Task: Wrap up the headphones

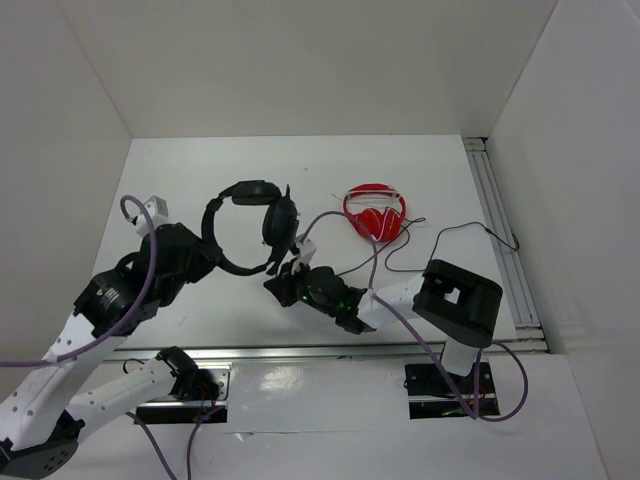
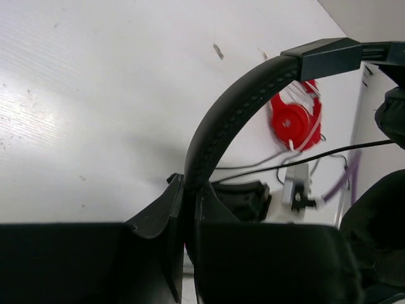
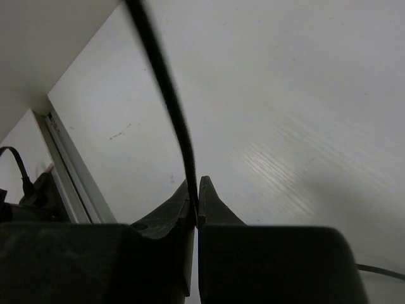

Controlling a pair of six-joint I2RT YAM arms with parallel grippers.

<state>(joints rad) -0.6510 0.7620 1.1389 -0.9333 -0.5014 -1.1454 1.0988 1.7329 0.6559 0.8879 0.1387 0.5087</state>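
- While my left pincer (image 2: 188,190) is clamped tight on the headband (image 2: 218,117) of the black headphones (image 1: 279,220), my right pincer (image 3: 195,193) is closed to a sliver, nipping their thin cable (image 3: 169,95) at the very tips.
- The headphones are left of centre above the white surface (image 1: 180,170), between my two pincers. The red headphones (image 1: 375,222) lie apart to the right.
- First risk, as I judge it: the cable slides out of the right pincer. Only the fingertips have it, and a wrapping sweep pulls along its length.
- Second: the headband twists in my left pincer. It is a narrow curved strap held at one spot, so a sideways tug from the cable could swing the earcups round.
- Third: a line drawn too taut strains the cable where it enters the earcup.
- Fourth: the trailing slack catches the red headphones and drags them along.
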